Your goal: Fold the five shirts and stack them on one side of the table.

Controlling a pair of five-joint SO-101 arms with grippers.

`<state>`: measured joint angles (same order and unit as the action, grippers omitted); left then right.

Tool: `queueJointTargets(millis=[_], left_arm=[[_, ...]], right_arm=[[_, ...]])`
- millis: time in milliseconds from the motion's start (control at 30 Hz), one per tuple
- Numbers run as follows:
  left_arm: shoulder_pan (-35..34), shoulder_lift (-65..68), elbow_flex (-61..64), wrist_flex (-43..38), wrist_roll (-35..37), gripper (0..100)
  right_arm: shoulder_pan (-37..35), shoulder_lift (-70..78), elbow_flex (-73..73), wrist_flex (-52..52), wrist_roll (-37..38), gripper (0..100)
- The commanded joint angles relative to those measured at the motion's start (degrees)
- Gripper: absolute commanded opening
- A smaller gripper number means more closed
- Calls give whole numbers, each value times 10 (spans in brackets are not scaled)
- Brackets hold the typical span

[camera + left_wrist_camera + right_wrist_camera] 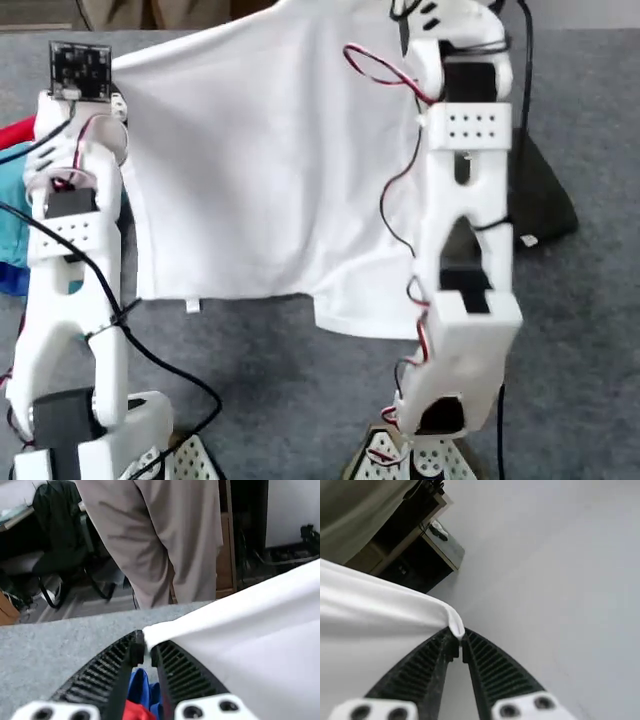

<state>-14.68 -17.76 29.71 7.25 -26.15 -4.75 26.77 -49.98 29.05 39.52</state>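
Well, L pincer (147, 647) & R pincer (459, 642) each clamp a white shirt (260, 170) corner; R arm (470, 200) hides its side.

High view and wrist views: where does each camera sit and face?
High view: above the table, looking down on the white shirt; the left arm and right arm show.
Left wrist view: on the left arm, facing along the left gripper, pinching a shirt corner.
Right wrist view: likewise along the right gripper, tilted up toward a wall.
Shared: the shirt.

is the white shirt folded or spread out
Spread out. The white shirt is stretched wide between the left gripper and right gripper, each pinching a corner.
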Motion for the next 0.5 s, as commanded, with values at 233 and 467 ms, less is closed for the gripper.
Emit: queueJointTargets(millis=[233, 467], left_arm=[[-39, -15, -49, 109, -5, 19], [-13, -142, -38, 245, -37, 19]], right_arm=[[7, 73, -335, 376, 98, 2], [1, 72, -458, 604, 131, 2]])
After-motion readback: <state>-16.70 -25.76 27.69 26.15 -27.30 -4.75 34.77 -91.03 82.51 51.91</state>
